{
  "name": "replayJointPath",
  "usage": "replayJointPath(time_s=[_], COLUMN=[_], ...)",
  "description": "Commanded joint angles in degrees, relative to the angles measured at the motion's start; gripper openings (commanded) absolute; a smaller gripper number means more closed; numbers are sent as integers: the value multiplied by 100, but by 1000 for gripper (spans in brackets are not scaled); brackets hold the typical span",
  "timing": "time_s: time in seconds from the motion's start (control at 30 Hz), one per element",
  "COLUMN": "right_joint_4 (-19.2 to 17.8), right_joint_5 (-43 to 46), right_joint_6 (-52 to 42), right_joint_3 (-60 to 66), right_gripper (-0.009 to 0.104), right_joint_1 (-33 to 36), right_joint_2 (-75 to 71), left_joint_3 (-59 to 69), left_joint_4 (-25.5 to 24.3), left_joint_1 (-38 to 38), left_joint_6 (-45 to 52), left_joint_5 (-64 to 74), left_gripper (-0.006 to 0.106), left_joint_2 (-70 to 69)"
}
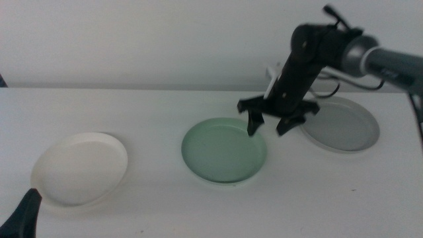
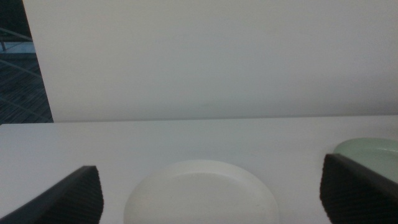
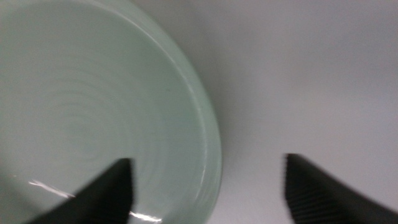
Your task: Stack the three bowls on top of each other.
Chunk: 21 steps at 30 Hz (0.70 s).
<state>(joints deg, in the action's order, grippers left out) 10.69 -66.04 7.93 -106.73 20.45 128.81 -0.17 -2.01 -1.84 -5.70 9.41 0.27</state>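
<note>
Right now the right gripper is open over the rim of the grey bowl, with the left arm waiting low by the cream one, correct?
Not quite: the right gripper is open over the rim of the pale green bowl, as the right wrist view shows; the grey bowl lies beside it. The left arm is waiting by the cream one, but not low.

Three bowls (image 1: 223,149) apart in a row on table (image 1: 158,106).
</note>
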Motion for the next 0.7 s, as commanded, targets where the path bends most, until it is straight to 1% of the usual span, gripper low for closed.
replayJointPath(time_s=[0.0, 0.1, 0.2, 0.3, 0.47, 0.67], right_joint_4=[-230, -577, -771, -961, -1014, -1031], right_joint_5=[7, -114, -342, -595, -716, -715], right_joint_6=[-42, -42, -42, -114, -182, -192], right_joint_3=[-52, -52, -52, -52, -52, -52], right_gripper=[77, 78, 78, 78, 78, 72], right_joint_1=[-140, -493, -1117, -1746, -2535, -3020], right_joint_2=[-518, -1009, -1270, -1202, -761, -218], left_joint_3=[230, 230, 230, 230, 230, 230], left_joint_4=[40, 40, 40, 40, 40, 40], left_joint_1=[7, 7, 7, 7, 7, 7], left_joint_6=[-17, -17, -17, -17, -17, -17], left_joint_5=[-87, -87, -87, -87, -87, -87], left_gripper=[94, 94, 94, 94, 94, 94], left_joint_2=[-235, -235, -235, -235, -235, -235])
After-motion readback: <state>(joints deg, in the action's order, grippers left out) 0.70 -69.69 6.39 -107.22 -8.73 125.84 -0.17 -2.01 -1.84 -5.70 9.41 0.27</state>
